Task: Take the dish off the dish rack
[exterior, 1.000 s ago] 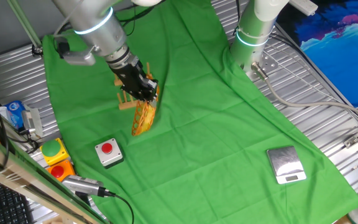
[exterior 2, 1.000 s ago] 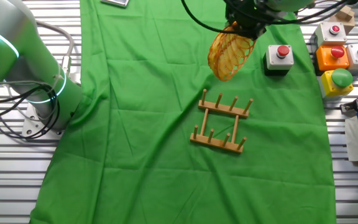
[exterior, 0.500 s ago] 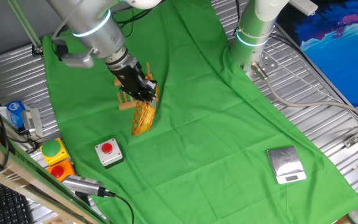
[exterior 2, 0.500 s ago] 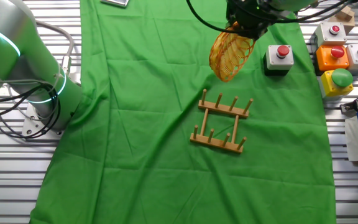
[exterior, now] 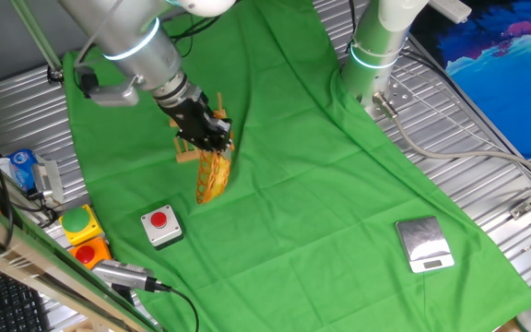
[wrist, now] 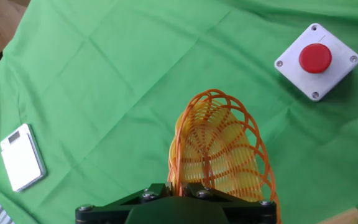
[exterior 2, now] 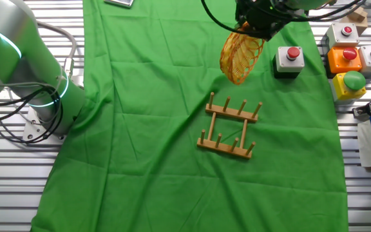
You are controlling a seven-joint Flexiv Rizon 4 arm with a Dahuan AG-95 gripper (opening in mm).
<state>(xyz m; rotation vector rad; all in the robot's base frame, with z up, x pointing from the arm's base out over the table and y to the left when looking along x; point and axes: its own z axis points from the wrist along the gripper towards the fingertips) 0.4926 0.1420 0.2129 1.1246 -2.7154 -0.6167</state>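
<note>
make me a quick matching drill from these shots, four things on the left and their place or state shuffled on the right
Things:
1. dish
2. dish rack
3. grey box with a red button
4. small silver scale

Place or state:
A. standing empty on the green cloth, pegs up
B. lying flat near the cloth's edge, far from the arm
C. held up in the air, hanging edge-down from the gripper
D. sitting on the cloth next to the yellow and orange button boxes

Pairs: 1-C, 2-A, 3-D, 4-B
</note>
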